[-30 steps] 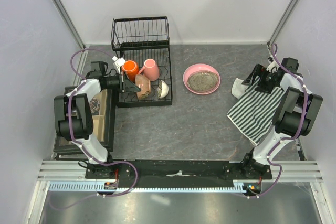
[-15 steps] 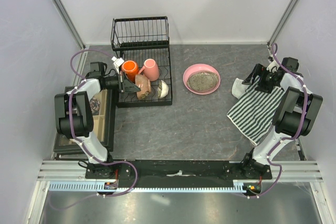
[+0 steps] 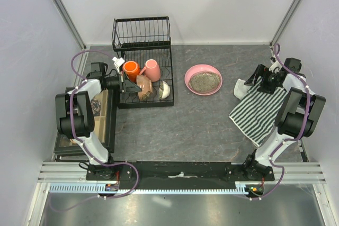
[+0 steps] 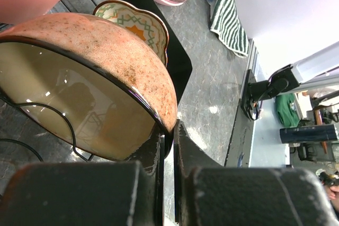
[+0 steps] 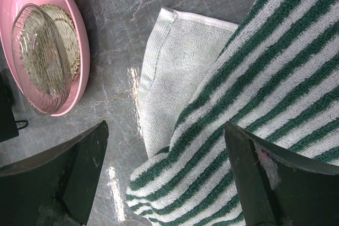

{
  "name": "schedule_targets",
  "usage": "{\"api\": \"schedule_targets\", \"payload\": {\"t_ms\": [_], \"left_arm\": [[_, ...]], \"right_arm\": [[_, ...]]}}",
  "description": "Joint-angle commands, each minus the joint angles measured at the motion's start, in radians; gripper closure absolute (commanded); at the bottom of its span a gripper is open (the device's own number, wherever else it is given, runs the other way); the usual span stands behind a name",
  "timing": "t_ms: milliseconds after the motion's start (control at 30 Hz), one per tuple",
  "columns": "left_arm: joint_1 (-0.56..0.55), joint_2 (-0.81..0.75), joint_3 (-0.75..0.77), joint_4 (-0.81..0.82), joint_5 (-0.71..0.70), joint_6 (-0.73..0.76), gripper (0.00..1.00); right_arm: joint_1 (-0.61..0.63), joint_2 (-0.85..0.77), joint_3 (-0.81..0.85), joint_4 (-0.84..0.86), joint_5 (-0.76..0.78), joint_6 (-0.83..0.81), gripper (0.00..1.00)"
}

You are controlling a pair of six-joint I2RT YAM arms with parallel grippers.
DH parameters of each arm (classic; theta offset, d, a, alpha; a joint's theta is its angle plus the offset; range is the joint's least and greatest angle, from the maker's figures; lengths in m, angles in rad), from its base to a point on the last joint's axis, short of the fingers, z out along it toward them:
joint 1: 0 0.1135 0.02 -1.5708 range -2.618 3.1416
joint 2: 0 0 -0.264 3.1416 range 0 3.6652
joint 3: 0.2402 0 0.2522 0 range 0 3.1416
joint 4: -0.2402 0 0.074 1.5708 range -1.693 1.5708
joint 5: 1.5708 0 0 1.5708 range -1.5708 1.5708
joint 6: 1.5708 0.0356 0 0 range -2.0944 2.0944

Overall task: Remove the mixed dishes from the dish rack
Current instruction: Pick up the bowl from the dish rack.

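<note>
The black wire dish rack [image 3: 142, 41] stands at the back left and holds an orange mug [image 3: 131, 69], a pink mug [image 3: 152, 70], a tan-brown bowl [image 3: 144, 87] and a small white patterned bowl [image 3: 165, 89]. My left gripper [image 3: 130, 83] reaches into the rack from the left. In the left wrist view the left gripper [image 4: 169, 130] is shut on the lower rim of the tan-brown bowl [image 4: 106, 51], which stands on edge in front of the patterned bowl [image 4: 135, 22]. The pink shallow dish [image 3: 203, 79] lies on the table right of the rack. My right gripper [image 5: 165, 126] hangs open over the striped cloth [image 5: 238, 93], holding nothing.
A black-framed box of trinkets [image 3: 100, 112] lies along the left edge beside the left arm. The striped cloth [image 3: 259, 109] covers the right side of the table. Grey walls and metal posts close in the back and sides.
</note>
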Motion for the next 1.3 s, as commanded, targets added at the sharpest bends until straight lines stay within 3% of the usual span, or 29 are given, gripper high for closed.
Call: {"api": "schedule_targets", "payload": {"t_ms": [0,633,800,967,1267], "left_arm": [[0.010,-0.084,0.069,0.133,0.151,-0.106,0.98],[0.012,-0.086,0.062,0.167,0.237,-0.119,0.98],[0.010,-0.031,0.076,0.135,0.220,-0.043,0.98],[0.012,0.028,0.139,-0.058,0.225,0.134,0.98],[0.012,0.045,0.164,-0.121,0.281,0.191,0.98]], "right_arm": [[-0.001,0.017,0.038,0.003,-0.026,-0.021,0.02],[-0.001,0.024,0.040,0.001,-0.029,-0.020,0.02],[0.001,0.022,0.040,0.000,-0.029,-0.020,0.02],[-0.001,0.028,0.041,-0.002,-0.028,-0.021,0.02],[-0.001,0.036,0.043,-0.005,-0.026,-0.021,0.02]]}}
